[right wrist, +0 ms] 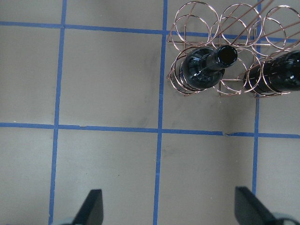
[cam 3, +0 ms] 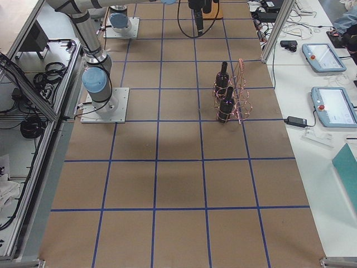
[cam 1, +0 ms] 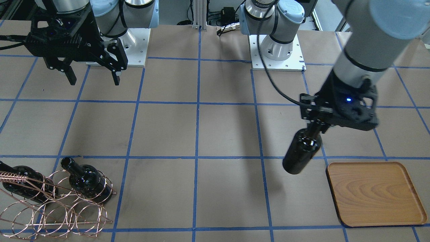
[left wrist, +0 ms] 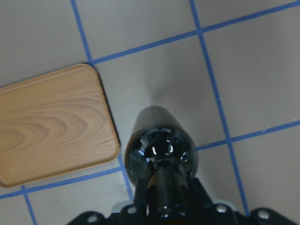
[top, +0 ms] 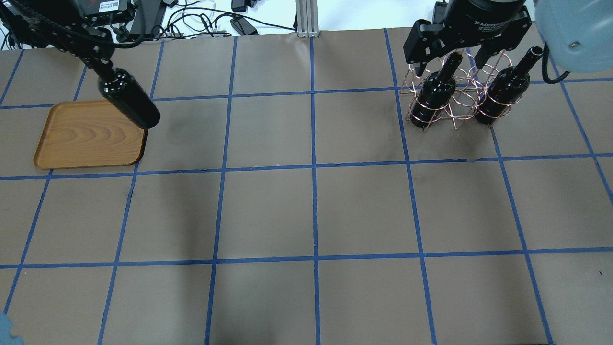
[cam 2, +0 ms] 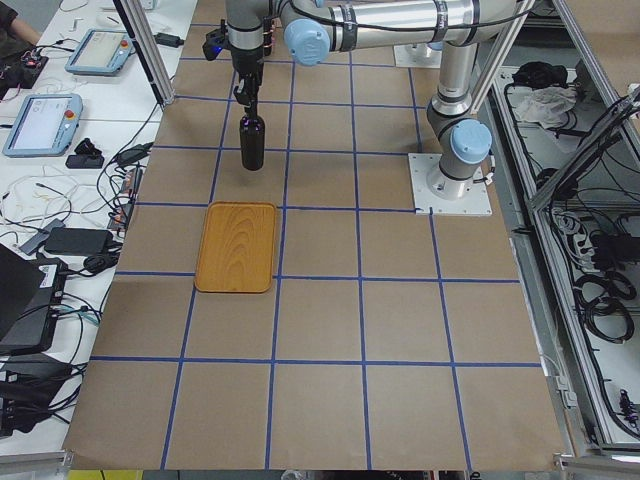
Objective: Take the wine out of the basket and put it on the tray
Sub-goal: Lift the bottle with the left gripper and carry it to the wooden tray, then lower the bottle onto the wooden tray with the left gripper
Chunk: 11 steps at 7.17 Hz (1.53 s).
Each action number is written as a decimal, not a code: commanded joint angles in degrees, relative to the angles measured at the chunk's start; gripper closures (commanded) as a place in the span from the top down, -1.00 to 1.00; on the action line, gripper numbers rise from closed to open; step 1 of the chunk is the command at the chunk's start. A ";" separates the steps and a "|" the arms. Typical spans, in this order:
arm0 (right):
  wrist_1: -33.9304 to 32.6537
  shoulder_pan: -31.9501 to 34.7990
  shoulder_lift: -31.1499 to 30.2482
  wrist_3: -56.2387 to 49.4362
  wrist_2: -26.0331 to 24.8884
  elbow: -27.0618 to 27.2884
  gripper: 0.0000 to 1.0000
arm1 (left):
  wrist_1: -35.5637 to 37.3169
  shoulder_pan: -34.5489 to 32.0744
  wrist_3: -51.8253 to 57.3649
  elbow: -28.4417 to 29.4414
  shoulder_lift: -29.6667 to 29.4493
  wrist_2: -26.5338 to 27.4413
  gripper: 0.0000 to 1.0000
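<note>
Hanging below the left tool [cam 1: 316, 129], clamped by its neck, the wine [cam 1: 300, 154] hovers beside the tray [cam 1: 376, 195].

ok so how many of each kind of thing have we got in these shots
wine bottle: 3 (one held by the left tool, two in the rack)
copper wire bottle rack: 1
wooden tray: 1
total: 5

Bright, even overhead light; soft, diffuse shadows lie on the brown table [top: 268, 211]. Small white glints speckle the glossy wine [left wrist: 157, 145].
</note>
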 commanded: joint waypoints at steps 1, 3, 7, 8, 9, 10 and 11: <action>0.00 -0.01 0.00 -0.03 0.00 0.00 1.00 | 1.97 7.82 7.28 3.16 -4.33 -0.01 -1.00; 0.09 -0.01 0.00 -0.03 0.00 0.00 1.00 | 5.92 10.73 12.28 3.79 -7.76 -0.19 -1.00; 0.09 0.07 0.00 -0.03 0.00 0.09 1.00 | 6.03 13.02 12.31 3.79 -10.84 -0.89 -1.00; 0.09 -0.01 -0.09 -0.03 0.00 0.09 1.00 | 6.98 13.03 12.58 3.79 -11.46 -1.07 -1.00; 0.18 -0.01 -0.26 -0.03 0.00 0.18 1.00 | 8.04 13.03 12.58 3.79 -12.33 -2.72 -1.00; 0.09 0.07 -0.27 -0.03 0.00 0.18 1.00 | 8.48 13.03 12.58 3.79 -12.78 -2.74 -1.00; 0.09 -0.01 -0.27 -0.03 0.00 0.18 1.00 | 8.58 13.03 12.49 3.79 -12.87 -2.83 -1.00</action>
